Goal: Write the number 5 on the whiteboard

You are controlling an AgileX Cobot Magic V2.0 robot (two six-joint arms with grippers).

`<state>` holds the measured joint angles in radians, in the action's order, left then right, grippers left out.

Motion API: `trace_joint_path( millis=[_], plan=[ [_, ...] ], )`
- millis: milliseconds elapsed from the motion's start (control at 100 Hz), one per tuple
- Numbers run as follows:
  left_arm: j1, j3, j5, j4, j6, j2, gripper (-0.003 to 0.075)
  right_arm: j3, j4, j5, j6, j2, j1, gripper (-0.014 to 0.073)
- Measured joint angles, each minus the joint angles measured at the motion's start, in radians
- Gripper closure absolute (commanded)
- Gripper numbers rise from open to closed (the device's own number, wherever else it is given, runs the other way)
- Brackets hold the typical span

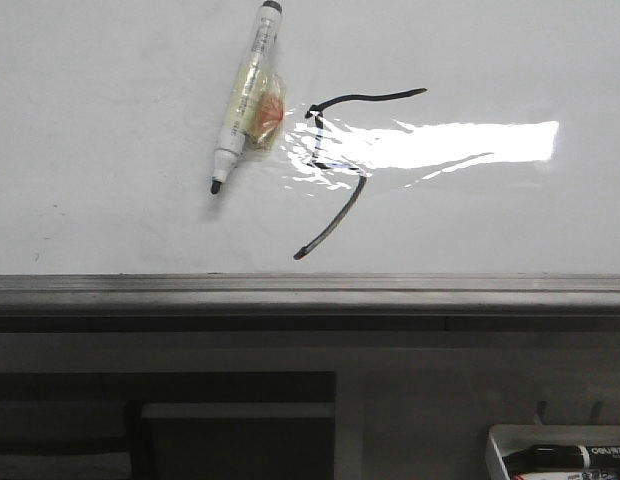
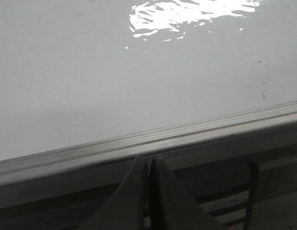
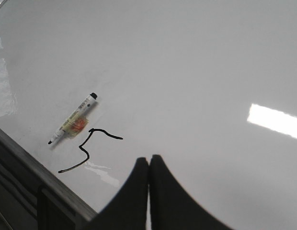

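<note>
The number 5 (image 1: 335, 170) is drawn in thin black strokes on the whiteboard (image 1: 110, 120), partly under a bright light reflection. It also shows in the right wrist view (image 3: 86, 151). A white marker (image 1: 245, 95) with a yellow and orange label lies loose on the board just left of the 5, tip toward the grey lower rail (image 1: 310, 290); it shows in the right wrist view too (image 3: 72, 125). My left gripper (image 2: 148, 160) is shut and empty, below the rail. My right gripper (image 3: 149, 159) is shut and empty, above the board, to the right of the 5.
A small white tray (image 1: 560, 455) with a black-capped marker stands at the lower right, below the board. A dark frame (image 1: 160, 415) sits under the rail at the left. Small dark specks (image 2: 261, 91) dot the board.
</note>
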<state>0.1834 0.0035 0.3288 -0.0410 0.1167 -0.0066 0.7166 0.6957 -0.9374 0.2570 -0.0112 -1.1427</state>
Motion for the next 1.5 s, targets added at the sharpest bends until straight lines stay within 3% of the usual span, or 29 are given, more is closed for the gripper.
trace_joint_path(
  millis=[250, 390, 500, 740, 860, 1130, 1500],
  plan=[
    [0.000, 0.000, 0.000, 0.000, 0.000, 0.000, 0.0741, -0.063, 0.028, -0.036, 0.000, 0.000, 0.088, 0.0641],
    [0.000, 0.000, 0.000, 0.000, 0.000, 0.000, 0.0741, -0.188, 0.042, 0.116, 0.023, 0.000, 0.224, 0.0641],
    [0.000, 0.000, 0.000, 0.000, 0.000, 0.000, 0.0741, -0.291, -0.001, 0.319, 0.042, 0.020, 0.390, 0.0641],
    [0.000, 0.000, 0.000, 0.000, 0.000, 0.000, 0.0741, -0.547, -0.395, 0.692, -0.014, 0.080, 0.902, 0.0641],
    [0.000, 0.000, 0.000, 0.000, 0.000, 0.000, 0.0741, -0.684, -0.503, 0.793, -0.083, 0.066, 1.052, 0.0641],
    [0.000, 0.000, 0.000, -0.002, 0.000, 0.000, 0.0741, -0.734, -0.550, 0.629, -0.096, 0.000, 1.099, 0.0641],
    [0.000, 0.000, 0.000, -0.002, -0.001, 0.000, 0.0741, -0.731, -0.556, 0.609, -0.101, 0.000, 1.099, 0.0641]
  ],
)
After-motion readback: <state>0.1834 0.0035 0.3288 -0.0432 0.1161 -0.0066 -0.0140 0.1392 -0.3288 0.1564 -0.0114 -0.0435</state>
